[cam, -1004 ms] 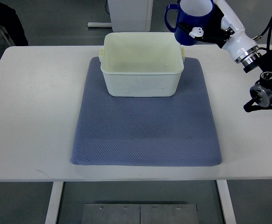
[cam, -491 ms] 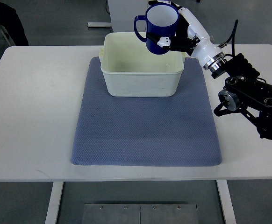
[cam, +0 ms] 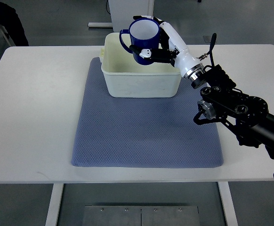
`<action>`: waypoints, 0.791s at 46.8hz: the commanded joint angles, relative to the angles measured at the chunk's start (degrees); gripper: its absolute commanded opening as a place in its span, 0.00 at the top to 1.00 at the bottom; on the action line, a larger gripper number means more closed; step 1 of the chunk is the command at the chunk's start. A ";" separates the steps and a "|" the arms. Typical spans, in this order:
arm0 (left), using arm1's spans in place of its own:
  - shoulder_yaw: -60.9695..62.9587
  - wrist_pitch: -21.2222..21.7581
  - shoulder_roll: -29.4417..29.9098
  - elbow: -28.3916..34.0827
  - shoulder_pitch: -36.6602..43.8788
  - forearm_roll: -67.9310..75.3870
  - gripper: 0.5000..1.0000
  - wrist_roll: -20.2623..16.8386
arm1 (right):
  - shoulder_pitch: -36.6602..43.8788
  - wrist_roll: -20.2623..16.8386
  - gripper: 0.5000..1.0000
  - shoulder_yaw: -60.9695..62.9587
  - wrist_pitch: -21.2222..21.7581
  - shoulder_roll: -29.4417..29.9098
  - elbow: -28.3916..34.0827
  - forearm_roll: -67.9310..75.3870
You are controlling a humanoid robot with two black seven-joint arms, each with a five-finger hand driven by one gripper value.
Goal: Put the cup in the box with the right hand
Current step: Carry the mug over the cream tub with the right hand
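The robot's right arm (cam: 240,110) enters from the lower right edge of the frame and reaches diagonally up and to the left, its black, cable-laden forearm giving way to a silver wrist ring and a white hand. The right hand (cam: 163,44) is held aloft at the end of that reach, its white fingers (cam: 167,33) curled around the far side of a blue cup (cam: 142,40), with a white thumb tip (cam: 146,53) pressed against the near wall. The cup is held upright, its mouth facing up.
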 commanded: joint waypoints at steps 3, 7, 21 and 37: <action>0.00 0.02 0.00 -0.01 0.00 0.00 0.00 -0.03 | 0.45 0.00 1.00 0.04 -0.29 1.88 -3.77 0.19; 0.00 0.02 0.00 -0.01 0.00 0.00 0.00 -0.03 | 0.45 0.00 1.00 0.13 -0.56 2.76 -5.53 0.27; 0.00 -0.07 0.00 -0.01 0.00 0.00 0.00 -0.03 | 0.45 -3.00 1.00 -0.05 -3.02 3.55 -6.76 0.27; 0.00 0.02 0.00 -0.01 0.00 0.00 0.00 -0.03 | -0.25 -5.91 1.00 -0.23 -3.37 3.55 -7.02 0.27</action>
